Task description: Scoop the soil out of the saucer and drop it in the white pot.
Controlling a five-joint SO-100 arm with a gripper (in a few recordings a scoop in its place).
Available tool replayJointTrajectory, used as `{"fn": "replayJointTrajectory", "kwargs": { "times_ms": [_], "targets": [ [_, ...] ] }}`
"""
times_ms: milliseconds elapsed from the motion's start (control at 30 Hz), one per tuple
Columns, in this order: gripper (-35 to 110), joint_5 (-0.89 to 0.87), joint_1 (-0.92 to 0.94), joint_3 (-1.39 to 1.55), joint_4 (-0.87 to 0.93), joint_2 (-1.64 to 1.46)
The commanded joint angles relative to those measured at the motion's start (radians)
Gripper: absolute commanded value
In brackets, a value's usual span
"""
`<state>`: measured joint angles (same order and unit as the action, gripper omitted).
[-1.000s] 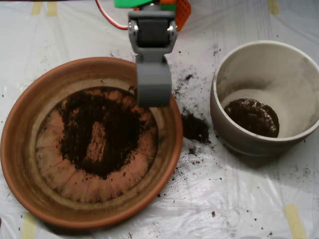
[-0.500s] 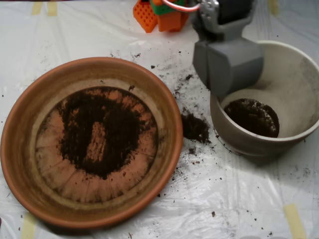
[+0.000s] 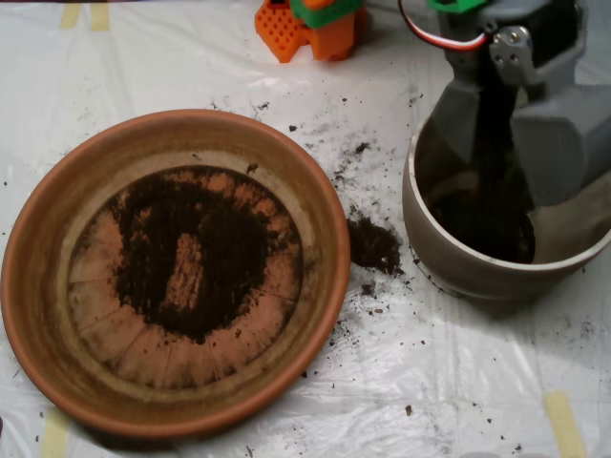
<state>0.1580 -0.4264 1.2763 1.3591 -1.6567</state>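
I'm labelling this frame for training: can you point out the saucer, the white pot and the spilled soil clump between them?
saucer [image 3: 38, 250]: overhead view, left rim.
white pot [image 3: 449, 265]: overhead view, front outer wall.
spilled soil clump [image 3: 374, 244]: overhead view, middle of the pile on the sheet.

Grey gripper [image 3: 506, 134], orange-green arm parts [image 3: 310, 24].
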Motion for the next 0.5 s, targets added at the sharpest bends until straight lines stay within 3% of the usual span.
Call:
{"fn": "replayJointTrajectory", "kwargs": {
  "times_ms": [0,467],
  "targets": [
    [32,0.0,-0.018,-0.077,0.021,-0.029],
    [35,-0.035,-0.017,-0.071,0.035,-0.038]
  ]
}}
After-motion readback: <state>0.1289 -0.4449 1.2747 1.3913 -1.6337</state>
